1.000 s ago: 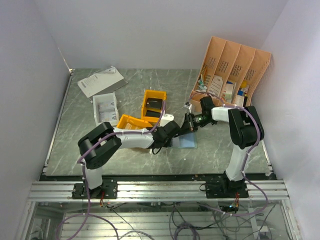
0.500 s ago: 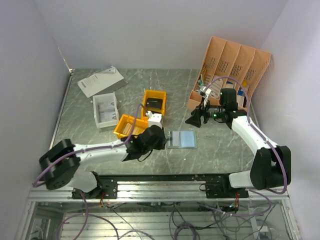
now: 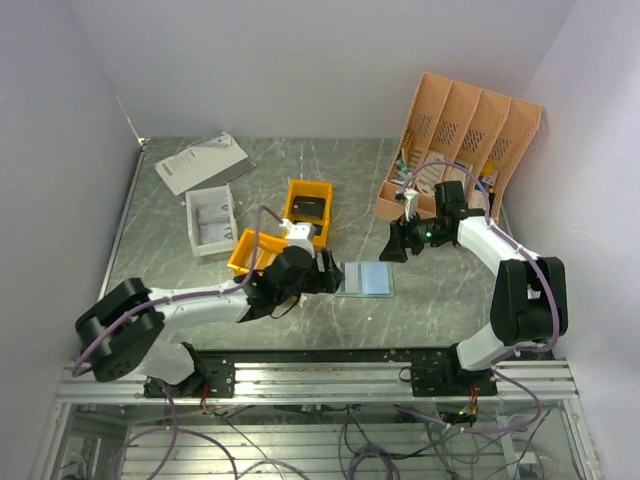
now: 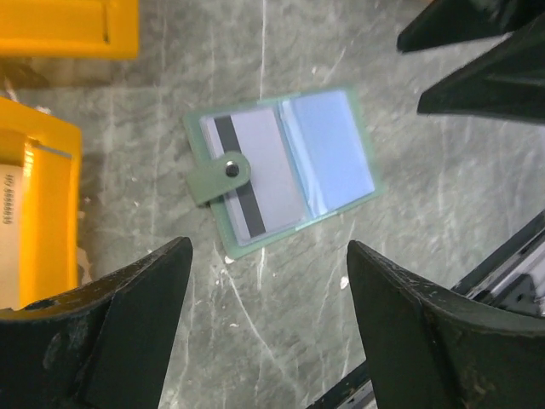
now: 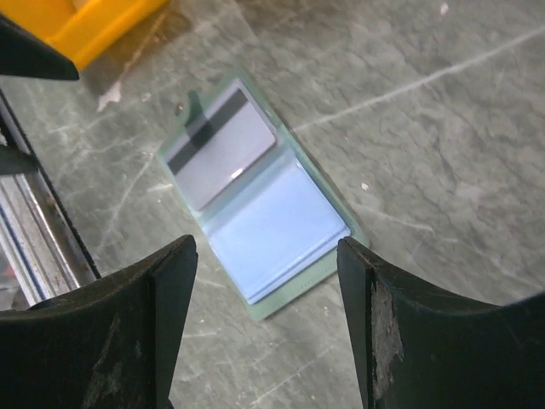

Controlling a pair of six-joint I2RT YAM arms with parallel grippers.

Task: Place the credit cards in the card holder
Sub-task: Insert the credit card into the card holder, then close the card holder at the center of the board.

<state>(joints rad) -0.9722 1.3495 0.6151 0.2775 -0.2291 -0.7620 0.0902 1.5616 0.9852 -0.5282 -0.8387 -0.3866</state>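
grey marbled stone is showing under everything, and the tabletop (image 3: 218,334) is carrying the card holder (image 4: 281,170) about midway between its left and right edges, nearer the near edge than the far one. the card holder is lying spread open and flat, pale blue lining facing up. a card (image 4: 255,175) with a dark stripe is sitting on its left half, and the snap tab (image 4: 220,175) is lying over the card's edge. whether the card is fully slotted into a pocket is not showing clearly.

the holder is looking thin, light and floppy at the fold, so it is probably going to slide or hinge shut under a sideways push. pinning one half flat while working on the other is seeming the safer way. the green border or the tab is offering the best hold, since the clear pocket faces are likely slick. the card is looking stiff and very flat, so lifting it by a long edge is likely easier than pinching from above.

the left end effector (image 4: 268,256) is hanging just over the holder's left side, released, with its fingers spread wide and nothing between them. the right end effector (image 5: 264,247) is hovering toward the right, tilted down at the holder, likewise spread and carrying nothing. yellow bins (image 3: 305,205) are sitting just beyond, toward the far edge.
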